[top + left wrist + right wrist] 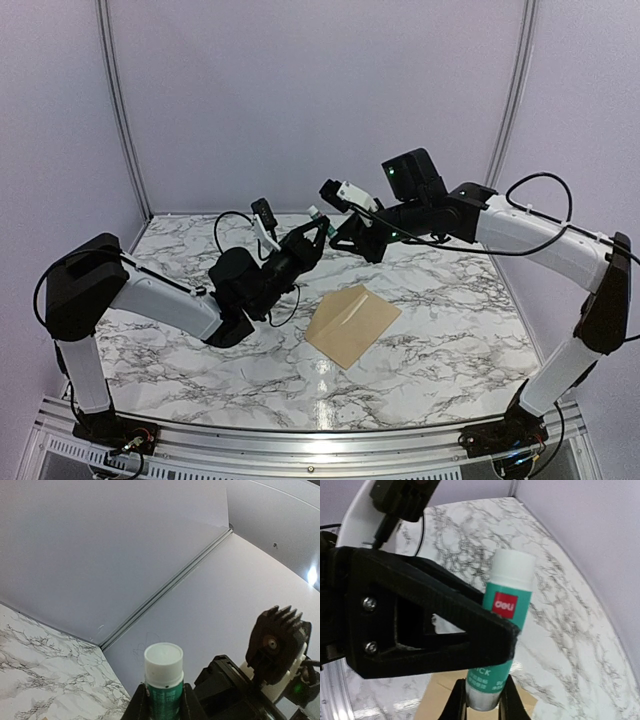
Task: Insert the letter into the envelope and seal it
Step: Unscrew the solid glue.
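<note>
The envelope (352, 325) lies flat on the surface (455, 310), just right of centre. Behind it, raised above the surface, the glue stick (504, 625) sits between the left end effector (164, 702), on its left, and the right end effector (483, 702), on its right.

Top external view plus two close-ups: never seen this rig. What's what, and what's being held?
It's a left arm and right arm bolted at a marble table's near edge. The top view looks down from behind them; the close-ups come from a camera on each wrist. A tan envelope lies flat on the table. Raised between the arms is a white-capped green glue stick: the left hand grips its body, the right hand pinches its base.
</note>
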Robot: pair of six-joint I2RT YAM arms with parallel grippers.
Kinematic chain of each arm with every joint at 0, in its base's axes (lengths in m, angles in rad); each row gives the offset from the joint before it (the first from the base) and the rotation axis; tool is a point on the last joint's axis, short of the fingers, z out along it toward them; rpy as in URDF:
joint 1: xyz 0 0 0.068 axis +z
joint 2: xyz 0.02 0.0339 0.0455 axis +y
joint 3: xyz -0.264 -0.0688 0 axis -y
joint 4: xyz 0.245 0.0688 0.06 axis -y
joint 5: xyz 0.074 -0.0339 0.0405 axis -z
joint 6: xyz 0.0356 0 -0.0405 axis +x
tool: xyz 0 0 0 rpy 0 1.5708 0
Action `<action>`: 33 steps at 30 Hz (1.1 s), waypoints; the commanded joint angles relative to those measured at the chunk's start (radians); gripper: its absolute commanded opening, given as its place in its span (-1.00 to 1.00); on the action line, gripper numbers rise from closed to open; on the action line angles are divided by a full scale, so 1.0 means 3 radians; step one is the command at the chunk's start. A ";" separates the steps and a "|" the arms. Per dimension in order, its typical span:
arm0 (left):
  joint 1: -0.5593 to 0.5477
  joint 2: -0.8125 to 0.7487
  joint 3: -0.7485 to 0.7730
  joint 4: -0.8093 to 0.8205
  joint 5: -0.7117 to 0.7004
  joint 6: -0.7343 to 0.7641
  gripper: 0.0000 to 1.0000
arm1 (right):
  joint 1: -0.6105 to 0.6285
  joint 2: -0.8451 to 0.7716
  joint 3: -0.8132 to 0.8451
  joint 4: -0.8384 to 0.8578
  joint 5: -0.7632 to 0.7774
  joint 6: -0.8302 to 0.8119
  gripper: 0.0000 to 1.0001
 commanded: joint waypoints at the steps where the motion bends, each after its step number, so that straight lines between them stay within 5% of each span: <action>1: 0.0007 0.0010 0.0003 0.0093 0.0273 0.0064 -1.00 | -0.0410 0.0056 0.0226 -0.0037 -0.2043 0.0198 -0.86; 5: 0.0006 0.0046 0.0010 0.0130 0.0439 0.0063 -1.00 | -0.0697 0.0173 0.0009 0.0505 -0.3616 0.0973 -0.84; 8: 0.0007 0.0049 0.0019 0.0155 0.0474 0.0059 -1.00 | -0.0781 0.0138 -0.0331 0.1322 -0.3856 0.1756 -0.73; 10: 0.0007 0.0037 0.0018 0.0158 0.0474 0.0067 -1.00 | -0.0844 0.0092 -0.0445 0.1437 -0.3755 0.1831 -0.46; 16: 0.0005 -0.0048 -0.0051 0.0171 0.0338 0.0124 -1.00 | -0.0837 0.0010 -0.0158 0.0096 -0.2566 0.0441 -0.16; 25: 0.0006 -0.0104 -0.0102 0.0176 0.0113 0.0145 -1.00 | -0.0117 -0.0247 -0.0208 -0.0001 0.0114 -0.0239 -0.14; 33: 0.0002 -0.0098 -0.0122 0.0196 0.0089 0.0100 -1.00 | 0.0150 -0.0125 -0.0004 0.0007 0.0535 -0.0296 -0.15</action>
